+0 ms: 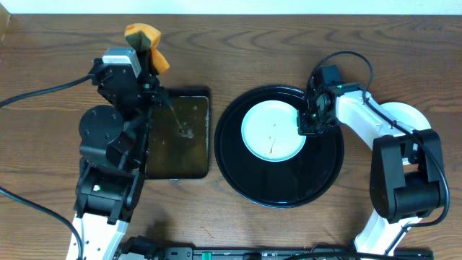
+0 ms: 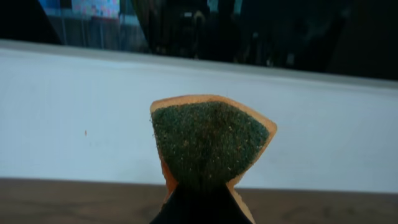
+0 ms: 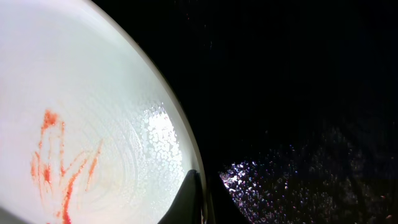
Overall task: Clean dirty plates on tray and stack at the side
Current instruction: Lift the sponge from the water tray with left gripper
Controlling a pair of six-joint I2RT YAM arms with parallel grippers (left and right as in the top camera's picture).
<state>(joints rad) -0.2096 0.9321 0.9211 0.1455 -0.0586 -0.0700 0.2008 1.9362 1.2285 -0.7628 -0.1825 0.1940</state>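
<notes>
One pale mint-white plate (image 1: 273, 130) with thin orange sauce smears lies in the round black tray (image 1: 281, 189). My right gripper (image 1: 306, 123) is shut on the plate's right rim. In the right wrist view its dark fingers (image 3: 186, 202) pinch the rim from both sides, with the plate (image 3: 93, 112) to the left and the wet tray floor (image 3: 298, 93) to the right. My left gripper (image 1: 148, 61) is raised near the table's far edge, shut on an orange sponge (image 1: 143, 37). The sponge's green scouring face (image 2: 208, 140) shows in the left wrist view above the jaws of the left gripper (image 2: 202, 190).
A smaller rectangular black tray (image 1: 177, 133) with a wet patch lies left of the round tray. A white plate (image 1: 401, 115) sits on the table at the right, partly under my right arm. A white wall (image 2: 74, 124) stands behind the table.
</notes>
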